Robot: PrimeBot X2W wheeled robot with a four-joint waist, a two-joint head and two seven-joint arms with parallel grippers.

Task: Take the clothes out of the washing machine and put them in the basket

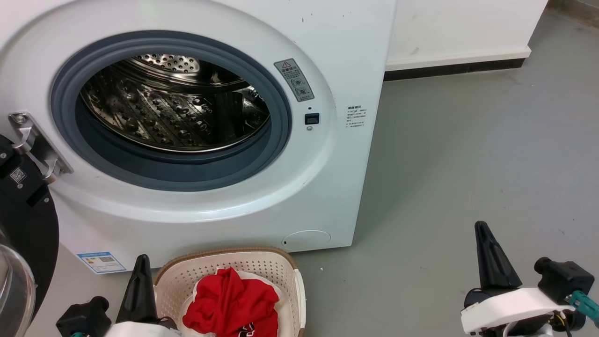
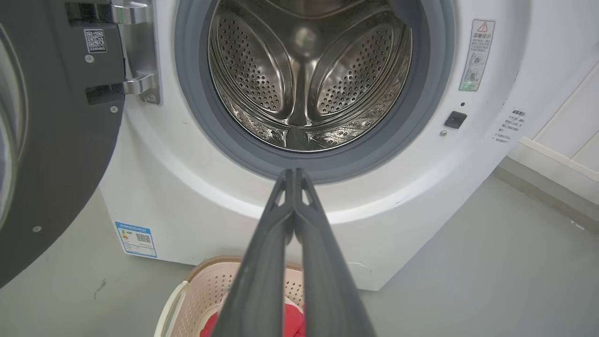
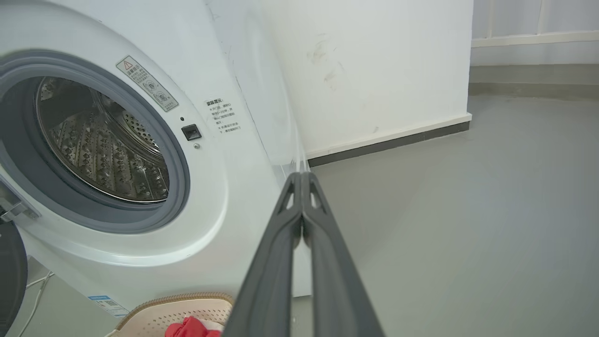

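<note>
While the washing machine [image 1: 327,47] stands with its door [image 1: 23,220] swung open at the left and its perforated steel drum [image 1: 173,107] exposed, the red clothes [image 1: 231,302] lie bunched in the basket [image 1: 187,276] on the floor just before it. Left gripper [image 2: 295,172] sits just beside the basket, fingers pressed together tip to tip; right gripper [image 3: 303,175], well apart over the grey floor [image 1: 468,140], is likewise pressed closed

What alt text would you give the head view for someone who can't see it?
A white washing machine stands open, its steel drum looking empty. On the grey floor before it, a cream basket holds red clothes. The left end effector, shut, shows just left of the basket; the right end effector, shut, hovers at lower right.
</note>
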